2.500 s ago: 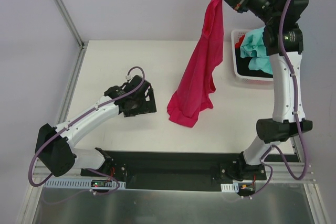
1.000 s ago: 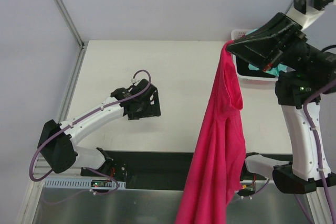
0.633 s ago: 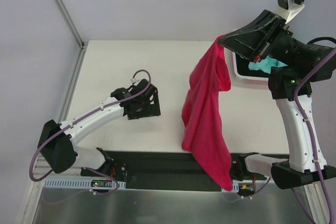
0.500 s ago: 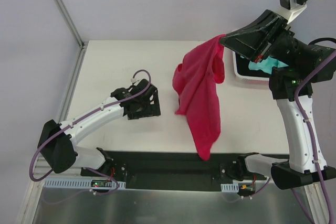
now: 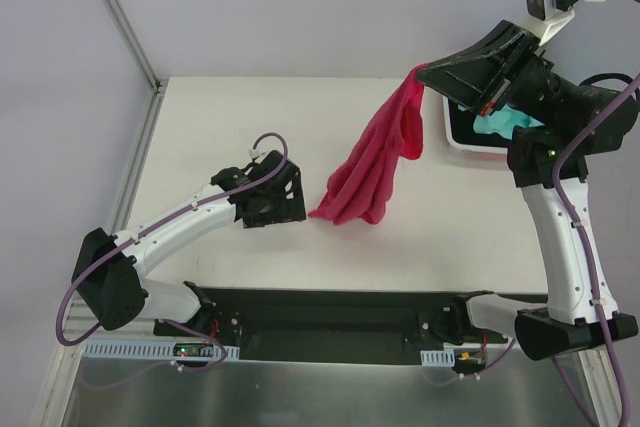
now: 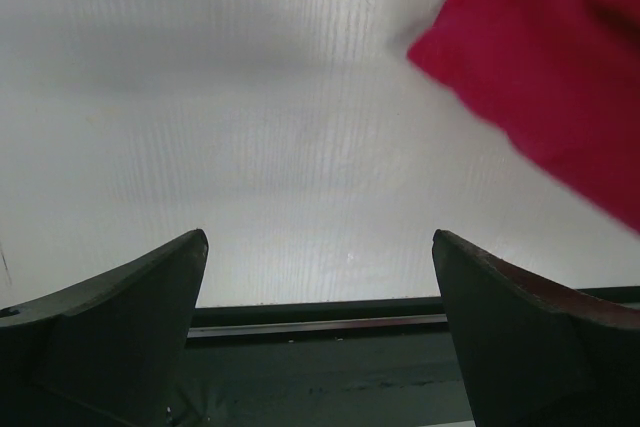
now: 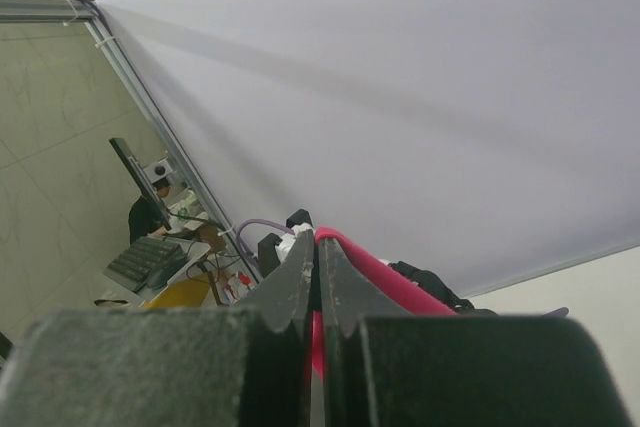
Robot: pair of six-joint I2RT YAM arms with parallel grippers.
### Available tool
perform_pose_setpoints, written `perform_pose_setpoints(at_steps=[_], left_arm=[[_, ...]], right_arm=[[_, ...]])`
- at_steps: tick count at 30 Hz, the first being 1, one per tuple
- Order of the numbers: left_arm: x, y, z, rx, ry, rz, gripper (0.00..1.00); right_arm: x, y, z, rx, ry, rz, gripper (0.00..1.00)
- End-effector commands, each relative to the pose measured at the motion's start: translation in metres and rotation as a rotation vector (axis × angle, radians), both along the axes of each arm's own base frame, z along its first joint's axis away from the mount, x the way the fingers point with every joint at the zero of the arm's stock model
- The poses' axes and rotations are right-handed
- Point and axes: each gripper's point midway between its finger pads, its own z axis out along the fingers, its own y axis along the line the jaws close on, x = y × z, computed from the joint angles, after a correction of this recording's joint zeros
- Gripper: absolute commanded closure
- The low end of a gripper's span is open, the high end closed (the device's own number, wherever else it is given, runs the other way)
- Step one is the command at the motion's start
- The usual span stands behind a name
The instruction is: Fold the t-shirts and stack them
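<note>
The right gripper (image 5: 424, 71) was raised above the far right part of the table (image 5: 200, 127). Its jaws were clenched on one edge of the pink shirt (image 5: 375, 157). In the right wrist view, the fingers (image 7: 290, 292) were pressed together with a fold of pink cloth pinched between them.

The pink shirt hung from the grip as a narrow bunched column slanting down and left. Its lower end was bunched at the table surface near the middle.

The left gripper (image 5: 270, 197) sat low over the table, just left of that lower end. Its jaws were spread wide and held nothing. In the left wrist view, the shirt's blurred edge filled the upper right corner, apart from both fingers.

A teal shirt (image 5: 500, 124) lay in the basket (image 5: 450, 137) at the far right, partly hidden by the right arm.
</note>
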Motion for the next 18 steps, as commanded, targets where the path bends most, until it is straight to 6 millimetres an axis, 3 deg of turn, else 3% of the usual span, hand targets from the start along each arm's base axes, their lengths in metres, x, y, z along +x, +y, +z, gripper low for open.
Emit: perform_pose_setpoints(at_steps=[1, 11, 18], left_arm=[[0.003, -0.002, 0.006, -0.003, -0.017, 0.014, 0.05], [0.002, -0.001, 0.004, 0.003, -0.014, 0.015, 0.05], [0.0, 0.001, -0.001, 0.013, -0.005, 0.017, 0.05]], right_arm=[[-0.021, -0.008, 0.02, 0.053, -0.11, -0.015, 0.99], [-0.003, -0.01, 0.009, 0.052, -0.072, -0.051, 0.99], [0.03, -0.013, -0.013, 0.036, -0.006, -0.129, 0.99]])
